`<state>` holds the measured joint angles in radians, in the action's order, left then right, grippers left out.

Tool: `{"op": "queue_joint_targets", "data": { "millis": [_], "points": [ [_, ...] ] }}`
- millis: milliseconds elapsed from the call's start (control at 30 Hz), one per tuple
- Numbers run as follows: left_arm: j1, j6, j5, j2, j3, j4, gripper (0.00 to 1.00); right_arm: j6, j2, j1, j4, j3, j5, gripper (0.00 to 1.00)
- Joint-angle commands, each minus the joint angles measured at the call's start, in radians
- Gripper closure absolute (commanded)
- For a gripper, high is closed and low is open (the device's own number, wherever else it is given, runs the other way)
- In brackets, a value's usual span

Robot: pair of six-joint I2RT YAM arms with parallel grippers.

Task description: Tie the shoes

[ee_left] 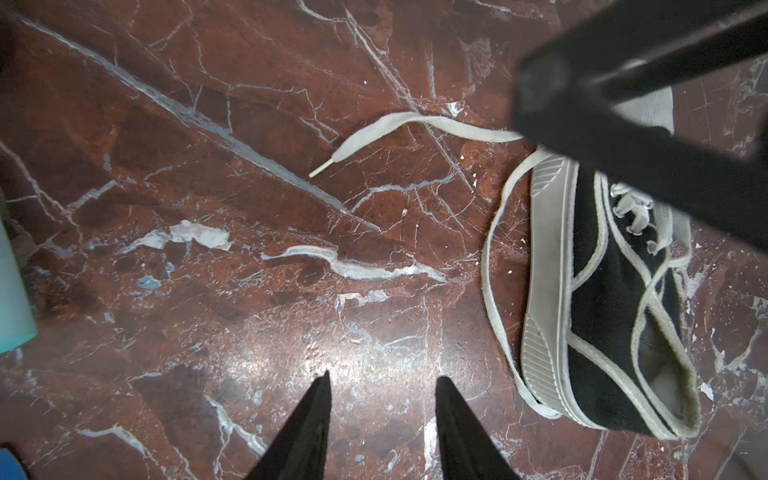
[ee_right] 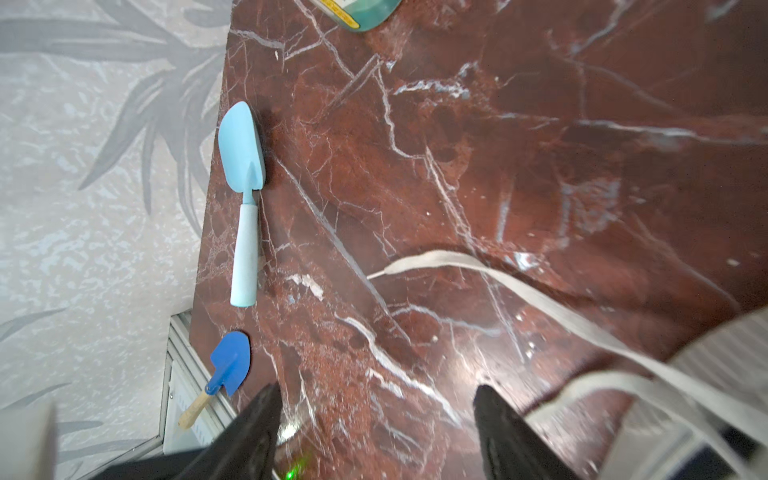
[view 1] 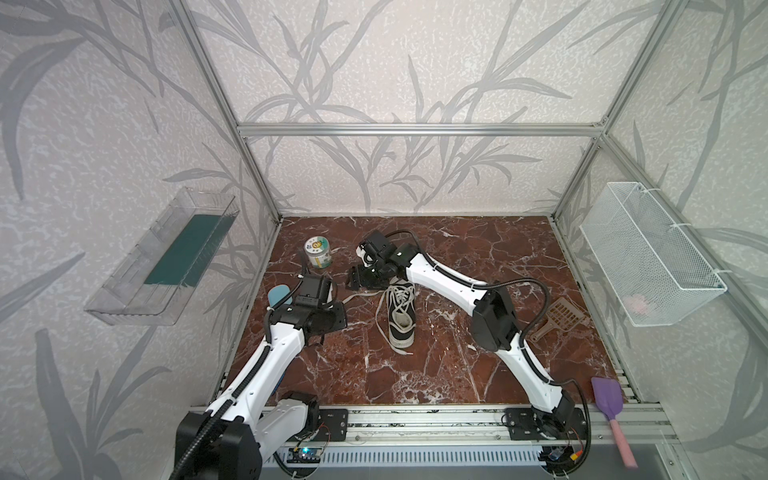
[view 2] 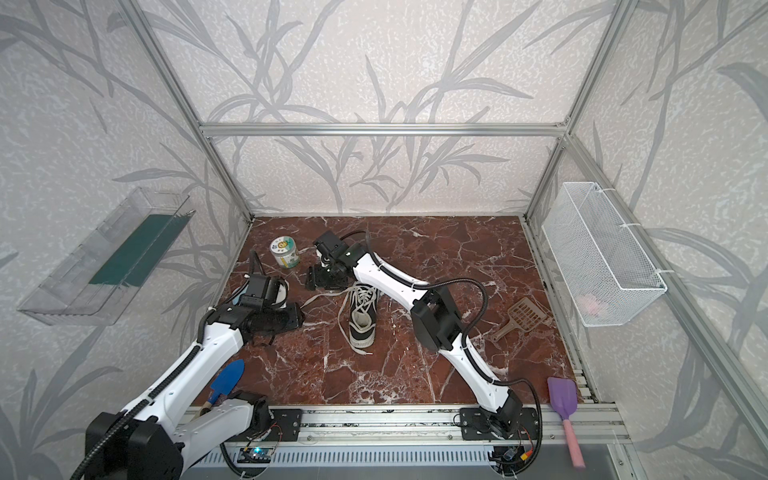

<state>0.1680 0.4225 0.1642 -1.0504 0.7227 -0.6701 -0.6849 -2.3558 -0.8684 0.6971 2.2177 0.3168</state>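
Bimanual cell with the laces untied. The shoe (view 1: pixel 400 332) stands upright on the bench (view 1: pixel 457 374). Its long axis runs from your arm bases toward the back wall. The toe cap (ee_left: pixel 650 104) is the far end and lies partly under your right hand (ee_right: pixel 376 388); the heel opening (ee_left: pixel 660 374) points the opposite way, away from that hand. Your right hand is spread wide with nothing between its fingers. Your left hand (ee_left: pixel 382 376) hovers over bare bench with its fingers parted and holds nothing; the shoe lies near it on the side toward your right arm, not touching. One free lace end (ee_left: pixel 332 160) trails from the toe region across the bench toward your left hand. The second lace (ee_left: pixel 486 266) curves along the shoe's flank on the left-hand side and ends past the heel. Containers: an upright lidded can (view 1: pixel 318 252) stands just beyond your left hand and beside the right; you cannot tell what it contains. A clear wall tray (view 1: pixel 124 299), well outside your left hand, holds a flat dark-green piece (view 1: pixel 183 257). A white wire basket (view 1: pixel 623 232), well outside your right arm, holds a small pink object (view 1: pixel 638 305) at its bottom. A brown slotted scoop (view 1: pixel 561 318) lies on the bench beside your right arm.
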Motion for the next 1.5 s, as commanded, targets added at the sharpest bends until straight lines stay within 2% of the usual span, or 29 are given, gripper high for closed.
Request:
{"op": "queue_joint_targets", "data": {
  "millis": [0,233,333,467,700,1000,1367,1467],
  "points": [
    [0.026,0.021,0.005,-0.009,-0.01,0.027,0.57,0.029,0.203,0.041,-0.071,-0.18,-0.048,0.27],
    [0.234,0.089,-0.083,-0.156,0.051,0.053,0.58,0.035,0.609,0.164,-0.207,-0.717,-0.108,0.27],
    [0.287,0.141,-0.097,-0.235,0.073,0.062,0.59,0.037,0.752,0.233,-0.231,-0.881,-0.115,0.27],
    [0.354,0.181,-0.139,-0.319,0.095,0.102,0.6,0.081,0.885,0.32,-0.241,-1.015,-0.113,0.27],
    [0.417,0.204,-0.164,-0.488,0.176,0.129,0.6,0.142,0.99,0.449,-0.202,-1.091,-0.058,0.27],
    [0.42,0.187,-0.217,-0.61,0.243,0.072,0.67,0.163,0.995,0.498,-0.204,-1.115,-0.016,0.27],
    [0.419,0.185,-0.224,-0.632,0.23,0.095,0.92,0.16,0.979,0.506,-0.205,-1.1,0.005,0.26],
    [0.419,0.188,-0.238,-0.599,0.23,0.083,0.98,0.159,0.992,0.506,-0.194,-1.1,0.004,0.27]
  ]
}}
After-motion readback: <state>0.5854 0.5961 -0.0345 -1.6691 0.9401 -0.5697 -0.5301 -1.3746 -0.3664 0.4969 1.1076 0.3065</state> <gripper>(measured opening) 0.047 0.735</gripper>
